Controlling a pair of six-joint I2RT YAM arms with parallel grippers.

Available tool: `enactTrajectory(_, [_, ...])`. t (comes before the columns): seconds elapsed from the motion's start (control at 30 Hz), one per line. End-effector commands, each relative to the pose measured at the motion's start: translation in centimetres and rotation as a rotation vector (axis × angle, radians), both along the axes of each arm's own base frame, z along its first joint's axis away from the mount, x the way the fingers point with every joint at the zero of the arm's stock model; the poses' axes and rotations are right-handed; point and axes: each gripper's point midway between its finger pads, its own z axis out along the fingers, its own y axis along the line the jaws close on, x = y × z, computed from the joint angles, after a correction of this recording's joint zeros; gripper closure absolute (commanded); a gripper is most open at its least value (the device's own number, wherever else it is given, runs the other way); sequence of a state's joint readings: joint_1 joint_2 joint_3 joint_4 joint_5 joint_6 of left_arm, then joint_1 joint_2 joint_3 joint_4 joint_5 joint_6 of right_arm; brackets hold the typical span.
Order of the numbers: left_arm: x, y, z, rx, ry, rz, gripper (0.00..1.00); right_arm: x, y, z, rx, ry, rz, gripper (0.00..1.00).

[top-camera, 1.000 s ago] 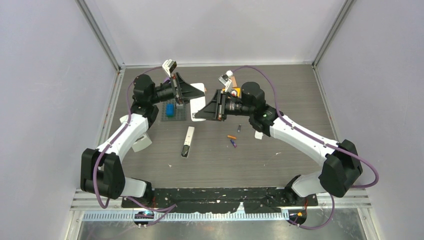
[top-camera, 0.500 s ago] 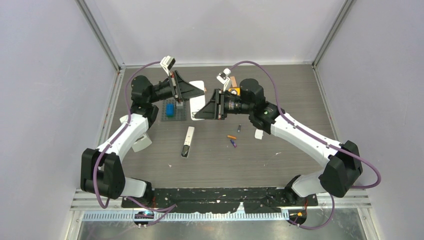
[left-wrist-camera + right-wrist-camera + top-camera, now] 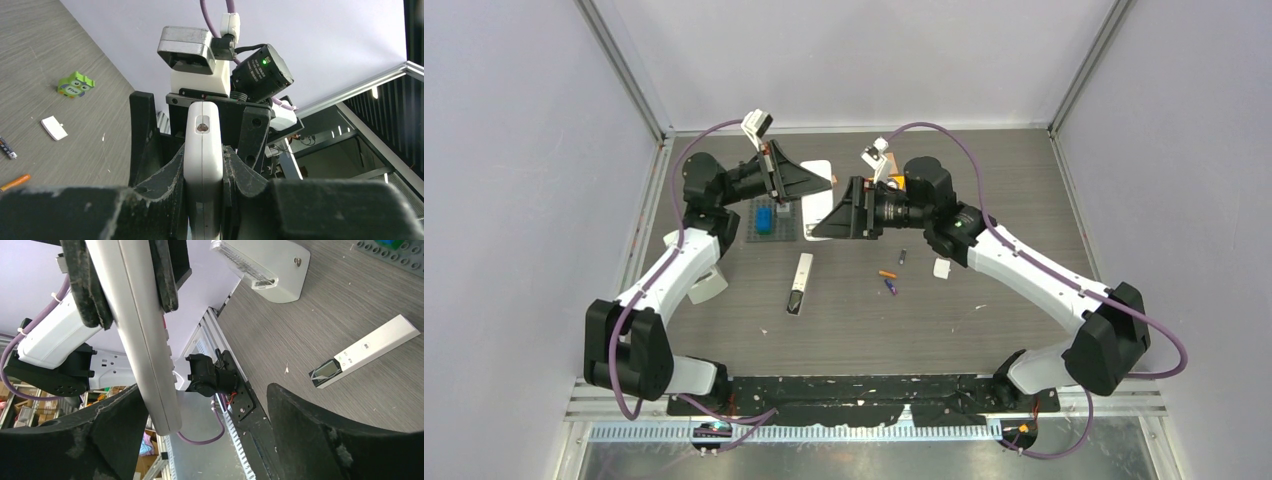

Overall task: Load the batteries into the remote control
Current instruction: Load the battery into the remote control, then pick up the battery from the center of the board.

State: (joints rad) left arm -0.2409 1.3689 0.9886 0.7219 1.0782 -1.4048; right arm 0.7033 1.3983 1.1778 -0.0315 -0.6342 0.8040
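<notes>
Clamping remote control (image 3: pixel 202 131) in left end effector (image 3: pixel 203 167), holding right end effector (image 3: pixel 212 427) open astride it, needing contact-free retreat.

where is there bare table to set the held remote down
Bare table: the wide strip between the flat remote and the arm bases, and the far right corner beyond the right arm. Crowded: around the batteries and the grey plate.

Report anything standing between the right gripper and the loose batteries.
Nothing visible does. The right gripper, jaws open, hangs over the table; the batteries lie uncovered nearby, with the flat-lying remote off to the other side.
</notes>
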Motion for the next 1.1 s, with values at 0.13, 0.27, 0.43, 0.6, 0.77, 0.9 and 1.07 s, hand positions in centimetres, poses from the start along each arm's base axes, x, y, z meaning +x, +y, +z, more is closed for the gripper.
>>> enactTrajectory(0.13, [-1.2, 0.4, 1.3, 0.017, -0.140, 0.024, 1.00, -0.8, -3.0, 5.0, 0.125, -0.137, -0.025, 0.06])
enactTrajectory(0.27, [-1.1, 0.6, -0.2, 0.083, -0.138, 0.063, 1.00, -0.1, -5.2, 4.9, 0.125, -0.155, -0.088, 0.06])
enactTrajectory(0.43, [-0.8, 0.9, -2.1, 0.148, -0.120, 0.107, 1.00, 1.3, -7.9, 0.7, -0.050, -0.149, -0.191, 0.10])
enactTrajectory(0.6, [-0.1, 1.6, -4.7, 0.226, -0.052, 0.190, 1.00, 3.2, -11.6, -8.2, -0.425, -0.152, -0.299, 0.23])
enactTrajectory(0.77, [0.2, 2.4, -7.0, 0.272, 0.016, 0.262, 1.00, 2.9, -13.3, -15.8, -0.676, -0.130, -0.281, 0.26])
enactTrajectory(0.9, [0.3, 2.8, -8.1, 0.285, 0.049, 0.285, 1.00, 1.8, -13.4, -20.4, -0.828, -0.103, -0.241, 0.31])
enactTrajectory(1.07, [0.2, 2.8, -8.7, 0.292, 0.074, 0.284, 1.00, 1.7, -13.8, -24.1, -0.965, -0.111, -0.218, 0.42])
